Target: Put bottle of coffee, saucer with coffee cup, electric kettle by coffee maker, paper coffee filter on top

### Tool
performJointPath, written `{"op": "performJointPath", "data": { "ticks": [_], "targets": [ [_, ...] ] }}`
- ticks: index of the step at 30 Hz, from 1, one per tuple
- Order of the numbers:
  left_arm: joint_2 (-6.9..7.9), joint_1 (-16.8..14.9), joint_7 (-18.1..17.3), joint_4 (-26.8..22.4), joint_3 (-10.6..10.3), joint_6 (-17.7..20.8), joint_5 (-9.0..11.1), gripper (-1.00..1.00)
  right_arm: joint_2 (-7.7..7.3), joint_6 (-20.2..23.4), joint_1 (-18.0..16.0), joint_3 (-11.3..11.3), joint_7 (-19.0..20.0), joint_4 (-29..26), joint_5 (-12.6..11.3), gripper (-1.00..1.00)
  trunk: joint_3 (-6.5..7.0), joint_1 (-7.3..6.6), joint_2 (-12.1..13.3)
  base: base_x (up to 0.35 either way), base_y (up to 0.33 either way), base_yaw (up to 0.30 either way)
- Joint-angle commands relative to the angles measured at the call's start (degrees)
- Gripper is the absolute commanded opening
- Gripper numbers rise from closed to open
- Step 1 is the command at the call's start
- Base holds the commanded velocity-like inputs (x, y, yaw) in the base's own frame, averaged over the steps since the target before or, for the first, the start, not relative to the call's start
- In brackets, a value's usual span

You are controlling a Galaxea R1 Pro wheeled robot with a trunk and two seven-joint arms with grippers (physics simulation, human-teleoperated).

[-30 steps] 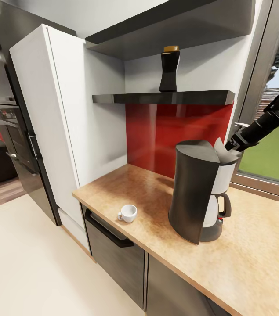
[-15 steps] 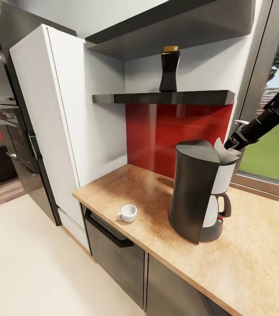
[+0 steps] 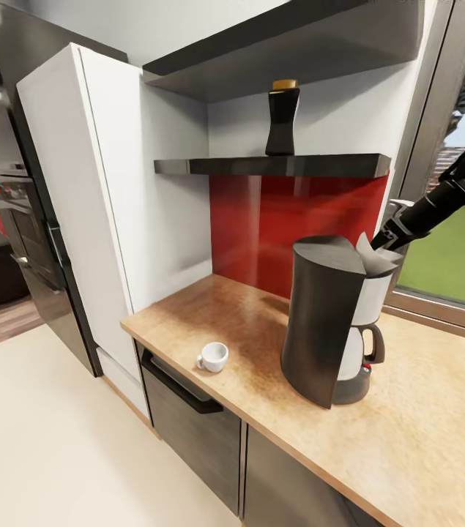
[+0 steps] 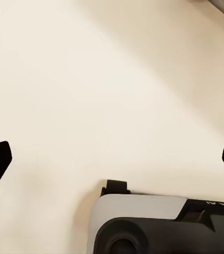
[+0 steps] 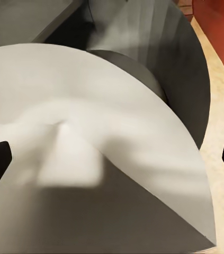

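Being light and easily creased, the paper coffee filter (image 5: 106, 159) is best pinched at its rim; the right end effector (image 3: 387, 245) appears open above the coffee maker (image 3: 327, 322).

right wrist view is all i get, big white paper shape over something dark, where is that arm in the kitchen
Observer: The right gripper is at the top of the coffee maker on the countertop; the paper coffee filter lies right under it.
Operator: is the cup near it
Observer: The coffee cup stands apart, near the counter's front edge, with no saucer under it.
Operator: coffee bottle down yet
Observer: No, the bottle of coffee is on the kitchen shelf above the red backsplash.
Operator: left arm busy
Observer: No, the left gripper is open over bare floor.
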Motion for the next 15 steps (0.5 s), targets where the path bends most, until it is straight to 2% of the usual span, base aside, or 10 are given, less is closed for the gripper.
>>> {"op": "performJointPath", "data": {
  "ticks": [1,5,15],
  "targets": [
    [-0.04,0.02,-0.01,-0.07,0.1,-0.07,0.02,1.0,-0.04,0.6,-0.02,-0.23,0.41,-0.15,0.61,1.0,-0.06,0.0,-0.03,0.0,0.0,0.0],
    [-0.03,0.02,-0.01,-0.06,0.1,-0.07,0.01,1.0,-0.06,0.6,0.0,-0.2,0.41,-0.15,0.61,1.0,-0.06,0.0,-0.03,0.0,0.0,0.0],
    [-0.03,0.02,-0.01,-0.06,0.1,-0.07,0.03,1.0,-0.19,0.48,-0.02,-0.2,0.41,-0.15,0.61,1.0,1.74,-2.2,3.98,0.0,0.0,0.0]
  ]
}}
